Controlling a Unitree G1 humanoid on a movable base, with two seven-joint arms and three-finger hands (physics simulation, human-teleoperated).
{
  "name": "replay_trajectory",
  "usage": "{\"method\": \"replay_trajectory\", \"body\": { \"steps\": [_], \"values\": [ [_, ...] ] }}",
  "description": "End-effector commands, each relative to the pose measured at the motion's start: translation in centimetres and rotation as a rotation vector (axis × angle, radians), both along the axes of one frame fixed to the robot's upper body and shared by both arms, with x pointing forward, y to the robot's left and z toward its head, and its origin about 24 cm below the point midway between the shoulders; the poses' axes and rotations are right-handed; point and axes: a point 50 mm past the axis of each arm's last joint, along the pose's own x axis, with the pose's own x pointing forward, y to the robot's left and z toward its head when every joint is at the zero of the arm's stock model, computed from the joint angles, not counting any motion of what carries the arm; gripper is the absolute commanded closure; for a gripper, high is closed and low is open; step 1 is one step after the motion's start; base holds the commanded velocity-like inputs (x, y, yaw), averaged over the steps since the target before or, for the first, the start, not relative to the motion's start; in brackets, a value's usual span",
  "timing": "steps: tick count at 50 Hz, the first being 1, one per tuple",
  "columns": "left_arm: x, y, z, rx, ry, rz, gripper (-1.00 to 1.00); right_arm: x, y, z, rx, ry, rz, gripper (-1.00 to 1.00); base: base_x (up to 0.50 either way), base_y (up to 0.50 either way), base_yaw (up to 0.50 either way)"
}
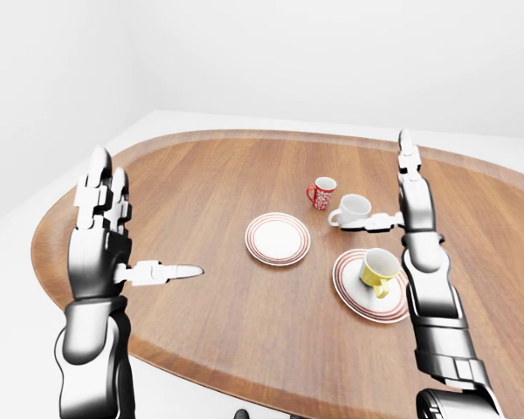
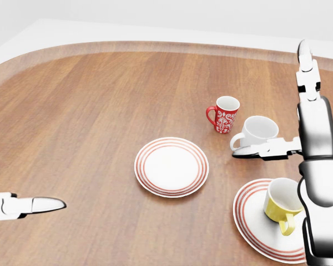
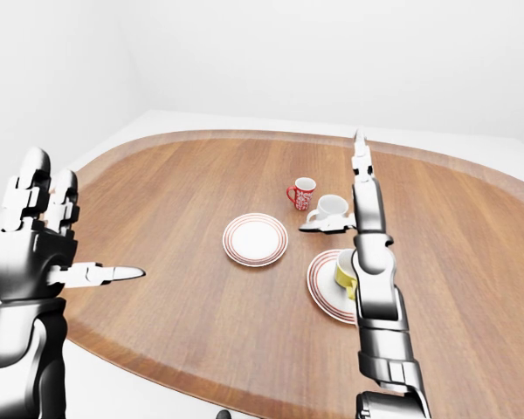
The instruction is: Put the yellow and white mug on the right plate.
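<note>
The yellow and white mug [image 1: 378, 271] stands upright on the right plate [image 1: 354, 288], a white plate with red rings, handle toward the view's bottom. My right hand [image 1: 402, 196] is open, fingers pointing up, raised just above and to the right of the mug, thumb reaching left near the white mug [image 1: 353, 209]. My left hand [image 1: 113, 231] is open and empty at the left of the table, far from the mugs.
A second red-ringed plate [image 1: 278, 238] lies left of the right plate. A red patterned mug [image 1: 321, 193] and the white mug stand above the plates. The oval wooden table [image 1: 201, 175] has its rim near the view's bottom.
</note>
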Motion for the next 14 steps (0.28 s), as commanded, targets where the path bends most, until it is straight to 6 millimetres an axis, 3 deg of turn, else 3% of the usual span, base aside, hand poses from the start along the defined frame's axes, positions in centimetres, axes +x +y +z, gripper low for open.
{"method": "replay_trajectory", "body": {
  "steps": [1,7,14],
  "values": [
    [-0.5,-0.3,0.7,0.010,-0.034,-0.011,-1.00,-4.0,1.6,4.2,-0.009,-0.208,0.119,-1.00,0.00,0.00,0.00],
    [-1.5,-0.7,1.8,0.026,-0.093,-0.028,-1.00,-6.0,2.5,5.4,0.007,-0.283,0.186,-1.00,0.00,0.00,0.00],
    [-4.4,-1.7,4.9,0.081,-0.261,-0.067,-1.00,-10.8,3.9,8.9,0.012,-0.458,0.310,-1.00,0.00,0.00,0.00]
  ]
}}
